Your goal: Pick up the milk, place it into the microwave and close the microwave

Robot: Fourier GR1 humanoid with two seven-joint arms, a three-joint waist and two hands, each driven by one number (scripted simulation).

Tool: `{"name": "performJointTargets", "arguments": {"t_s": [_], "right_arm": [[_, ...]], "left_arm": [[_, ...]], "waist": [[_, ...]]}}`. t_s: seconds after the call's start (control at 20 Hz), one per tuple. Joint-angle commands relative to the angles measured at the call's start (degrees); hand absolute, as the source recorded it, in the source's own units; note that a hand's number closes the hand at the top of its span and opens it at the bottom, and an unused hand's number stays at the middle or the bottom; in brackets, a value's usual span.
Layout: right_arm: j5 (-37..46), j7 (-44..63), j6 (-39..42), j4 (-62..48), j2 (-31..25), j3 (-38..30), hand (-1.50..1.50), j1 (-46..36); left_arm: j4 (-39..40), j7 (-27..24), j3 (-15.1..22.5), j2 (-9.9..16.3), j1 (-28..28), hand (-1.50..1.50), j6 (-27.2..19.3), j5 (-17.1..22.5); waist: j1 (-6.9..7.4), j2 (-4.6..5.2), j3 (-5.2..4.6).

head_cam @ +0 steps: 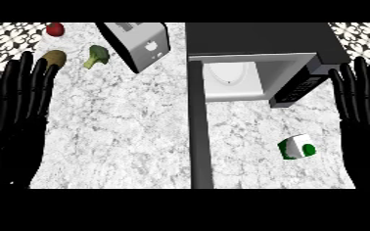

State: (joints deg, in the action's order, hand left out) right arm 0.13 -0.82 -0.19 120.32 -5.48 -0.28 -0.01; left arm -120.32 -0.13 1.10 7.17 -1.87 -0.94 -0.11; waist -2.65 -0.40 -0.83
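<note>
Both hands are seen nearest the lower edge, the left hand (22, 112) at the left border and the right hand (352, 98) at the right border, each held open with fingers straight and pointing up, nothing grasped. Just inward of the right hand and a little below its fingers, the milk (297, 147) (a small green-and-white carton, tilted) is found on the marble counter (115, 127), apart from the hand. Ahead of the right hand's fingertips the microwave (274, 54) is seen with its door (200, 127) swung open, while a toaster (137, 44), broccoli (96, 55), a brown fruit (54, 57) and a red fruit (55, 28) are set beyond the left hand's fingertips.
</note>
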Motion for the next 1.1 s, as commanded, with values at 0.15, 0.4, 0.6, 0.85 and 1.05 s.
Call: {"name": "performJointTargets", "arguments": {"t_s": [0.15,0.4,0.6,0.85,1.05], "right_arm": [[6.1,-2.5,-3.5,3.3,2.2,-0.7,-1.50,9.1],[-4.8,-4.0,0.1,2.8,5.4,3.6,-1.50,15.6],[-5.4,-7.0,2.0,7.5,5.4,7.2,-1.50,24.2],[-0.9,-10.7,-4.8,4.2,5.5,13.8,-1.50,23.7],[2.9,-9.1,-9.4,2.6,5.5,12.2,-1.50,19.7]], "left_arm": [[2.2,-0.9,0.5,-0.9,0.7,-1.50,1.5,0.6],[4.4,4.4,-3.8,-1.0,2.6,-1.50,2.7,9.0],[-3.1,2.0,0.8,-3.1,13.4,-1.50,3.6,6.0],[-6.9,0.4,1.7,-4.5,19.6,-1.50,5.2,6.4],[-4.5,-5.8,3.4,-5.8,24.7,-1.50,7.5,5.2]], "waist": [[2.34,0.36,0.82],[2.17,0.34,0.86],[2.48,0.21,0.84],[2.68,0.27,0.83],[2.91,0.33,0.81]]}}
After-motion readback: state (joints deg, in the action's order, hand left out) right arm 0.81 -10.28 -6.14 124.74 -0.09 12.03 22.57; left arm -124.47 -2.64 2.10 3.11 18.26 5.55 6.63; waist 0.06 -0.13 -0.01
